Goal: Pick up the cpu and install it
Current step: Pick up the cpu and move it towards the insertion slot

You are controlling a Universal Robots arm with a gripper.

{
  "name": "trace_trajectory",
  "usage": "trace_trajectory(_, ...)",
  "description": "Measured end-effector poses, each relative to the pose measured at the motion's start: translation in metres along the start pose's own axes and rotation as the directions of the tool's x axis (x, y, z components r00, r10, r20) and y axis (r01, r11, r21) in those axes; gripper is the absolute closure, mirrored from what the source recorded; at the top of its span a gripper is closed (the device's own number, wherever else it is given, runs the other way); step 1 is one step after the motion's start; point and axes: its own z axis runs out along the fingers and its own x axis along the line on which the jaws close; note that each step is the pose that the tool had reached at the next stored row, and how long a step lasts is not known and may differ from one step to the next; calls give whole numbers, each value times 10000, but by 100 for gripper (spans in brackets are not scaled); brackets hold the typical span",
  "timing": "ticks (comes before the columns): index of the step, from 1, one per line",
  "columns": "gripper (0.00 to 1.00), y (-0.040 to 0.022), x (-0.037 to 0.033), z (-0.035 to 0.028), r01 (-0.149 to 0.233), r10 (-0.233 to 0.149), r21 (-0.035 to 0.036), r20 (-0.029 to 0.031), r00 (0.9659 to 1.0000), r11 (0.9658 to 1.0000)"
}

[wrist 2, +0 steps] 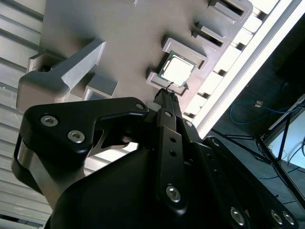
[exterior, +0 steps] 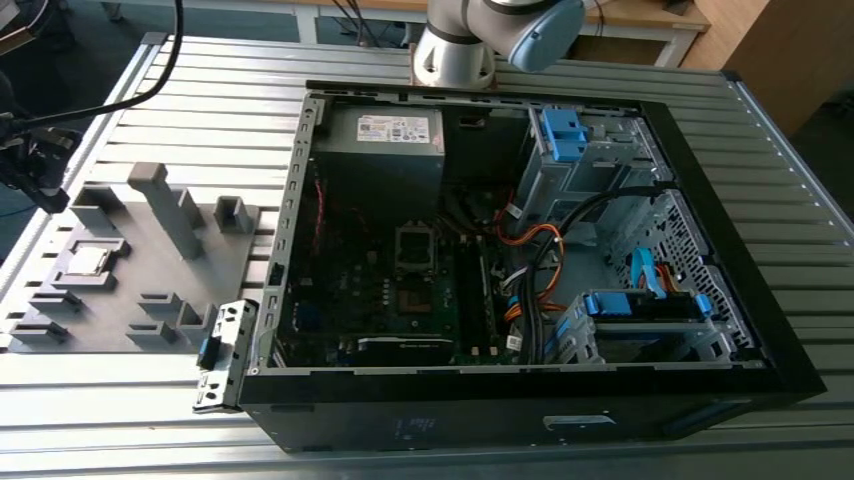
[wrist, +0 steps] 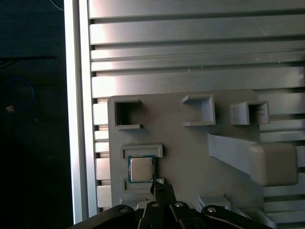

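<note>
Nearby, end effector (wrist: pixel 159 187) clenched, empty; cpu (wrist: pixel 141 169) in tray (wrist: pixel 181 157), just beyond its tip (metal top up)

We found the cpu (exterior: pixel 88 261) in the tray (exterior: pixel 147 282). The tray lay at the exterior view's left of the case (exterior: pixel 534 405).

Exterior view: arm (exterior: pixel 467 45) shows one silver joint with a blue cap, well apart from the cpu (exterior: pixel 87 260), toward the exterior view's right. Both wrist views: black gripper (wrist: pixel 159 185) with bolted linkage body. Its fingers (wrist 2: pixel 169 138) converge to a single narrow tip with no gap and nothing held between them. The tip points at the cpu and lies just beside one of its corners. Contact with the cpu: cannot tell.
</note>
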Motion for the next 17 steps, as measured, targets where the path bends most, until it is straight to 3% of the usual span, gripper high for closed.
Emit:
trace_trajectory(11,89,-1,3,2,1,-1,1,-5,10000,10000)
trace_trajectory(17,89,-6,60,49,0,0,-1,-3,10000,10000)
